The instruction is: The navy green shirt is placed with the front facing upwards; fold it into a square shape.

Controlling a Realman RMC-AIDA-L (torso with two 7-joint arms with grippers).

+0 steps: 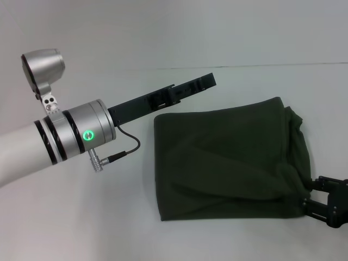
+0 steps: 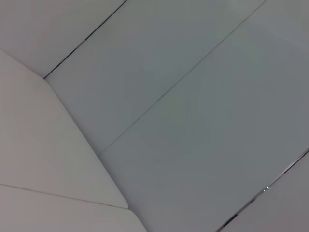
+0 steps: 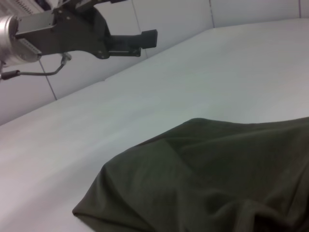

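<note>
Dark olive-green cloth lay folded into a rough rectangle on the white tabletop (image 1: 81, 217): the shirt (image 1: 228, 163), its plain side up, with no lettering showing. Its left and near edges ran fairly straight, while the right side was bunched and puckered, the folds gathering toward the near right corner. There the right gripper (image 1: 311, 197) sat low at the tabletop's edge, its black fingers part open at the gathered corner of the shirt. The left gripper (image 1: 202, 82) was raised above the tabletop beyond the shirt's far left corner, apart from the cloth and holding nothing; its fingers were open. From the right wrist, the shirt (image 3: 217, 179) spread wrinkled across the tabletop.
</note>
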